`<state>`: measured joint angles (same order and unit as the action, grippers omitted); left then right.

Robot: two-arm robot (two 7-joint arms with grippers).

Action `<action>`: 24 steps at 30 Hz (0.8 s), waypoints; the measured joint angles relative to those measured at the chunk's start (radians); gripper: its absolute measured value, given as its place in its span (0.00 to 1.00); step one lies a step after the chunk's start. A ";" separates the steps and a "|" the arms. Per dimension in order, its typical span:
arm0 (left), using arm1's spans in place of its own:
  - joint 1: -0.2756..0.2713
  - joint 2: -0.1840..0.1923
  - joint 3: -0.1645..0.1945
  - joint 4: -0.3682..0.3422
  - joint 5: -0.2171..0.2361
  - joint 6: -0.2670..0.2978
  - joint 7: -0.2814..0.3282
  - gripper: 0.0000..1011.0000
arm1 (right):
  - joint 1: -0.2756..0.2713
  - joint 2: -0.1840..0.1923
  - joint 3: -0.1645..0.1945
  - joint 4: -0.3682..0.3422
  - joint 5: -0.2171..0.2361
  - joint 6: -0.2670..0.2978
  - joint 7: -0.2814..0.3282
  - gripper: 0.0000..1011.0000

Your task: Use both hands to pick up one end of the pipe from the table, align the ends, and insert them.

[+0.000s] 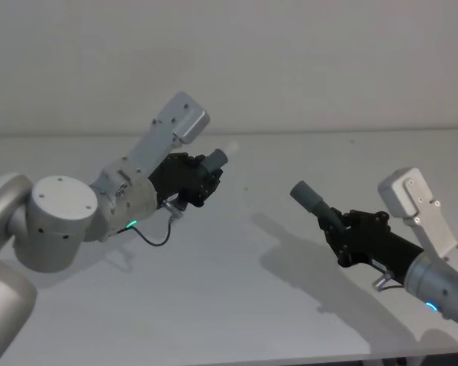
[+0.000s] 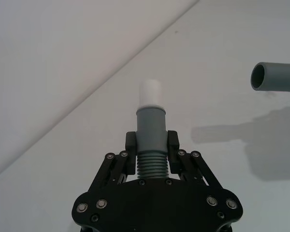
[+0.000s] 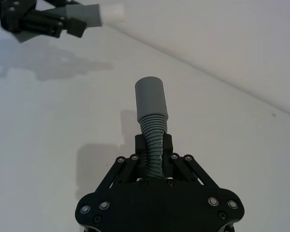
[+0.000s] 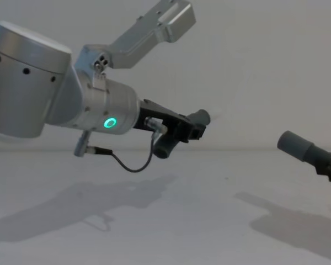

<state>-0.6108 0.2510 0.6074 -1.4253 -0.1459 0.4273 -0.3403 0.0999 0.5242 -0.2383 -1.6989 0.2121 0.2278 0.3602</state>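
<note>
White matte table (image 1: pixel 214 305), pale bare wall (image 1: pixel 290 61) behind; shadows of both arms fall on the surface. Both pipe halves are up off the table, well apart. Left gripper (image 2: pixel 151 141): jaws closed on the plug piece (image 2: pixel 150 162), pinching just where the ribbing meets the smooth collar, so the collar and white plug tip (image 2: pixel 150 93) stick straight out past the fingertips. Right gripper (image 3: pixel 153 141): jaws closed on the cuff piece (image 3: pixel 153 150) lower on the ribs, leaving a short curved run of ribbing free before the open grey cuff (image 3: pixel 151 95). Handling, as a judgement: thin plastic, light, so weight is no threat to either grip; ribbed sections look flexible, collars stiff and smooth, probably slippery. Best hold is on the ribs close behind the stiff end, as on the left. The right hold leaves slack, so the cuff may nod when pushed against. In the head view, plug and cuff both angle forward and inward, not on one line; the cuff mouth sits off the plug's axis. Alignment not yet done.
</note>
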 joint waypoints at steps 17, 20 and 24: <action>-0.060 0.058 0.028 0.055 -0.052 -0.100 -0.237 0.33 | -0.015 0.100 0.005 0.026 0.042 -0.193 0.160 0.16; -0.074 0.066 0.038 0.072 -0.065 -0.115 -0.286 0.33 | -0.012 0.110 0.003 0.031 0.049 -0.219 0.182 0.16; -0.094 0.075 0.051 0.089 -0.080 -0.134 -0.348 0.33 | -0.007 0.123 -0.002 0.037 0.056 -0.245 0.207 0.16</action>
<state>-0.7046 0.3258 0.6585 -1.3361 -0.2262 0.2934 -0.6887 0.0931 0.6470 -0.2399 -1.6621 0.2679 -0.0168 0.5668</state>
